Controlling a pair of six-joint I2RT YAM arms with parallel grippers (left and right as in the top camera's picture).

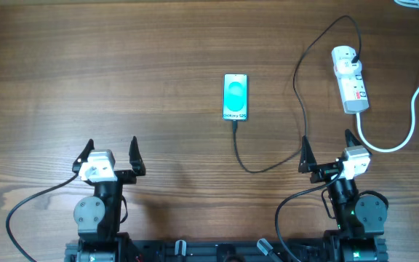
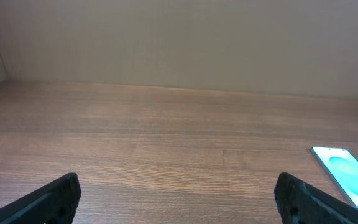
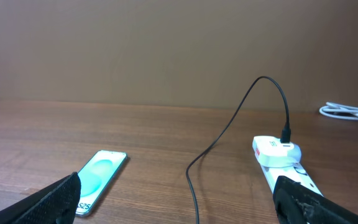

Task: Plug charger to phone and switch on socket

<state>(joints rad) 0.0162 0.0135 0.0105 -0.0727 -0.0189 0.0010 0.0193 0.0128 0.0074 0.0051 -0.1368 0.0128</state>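
Note:
The phone (image 1: 235, 97) lies flat mid-table with its cyan screen up; it also shows in the left wrist view (image 2: 348, 175) and the right wrist view (image 3: 101, 178). The thin black charger cable (image 1: 299, 109) runs from a white plug on the far end of the socket (image 1: 350, 81), loops left and down, and its connector tip sits at the phone's near edge. The cable (image 3: 229, 130) and socket (image 3: 286, 160) show in the right wrist view. My left gripper (image 1: 111, 154) is open and empty, left of the phone. My right gripper (image 1: 328, 145) is open and empty, near the socket.
A thicker white lead (image 1: 412, 109) leaves the socket's near end, loops right and runs off the far right corner; it shows in the right wrist view (image 3: 348, 112). A plain wall stands beyond the table's far edge.

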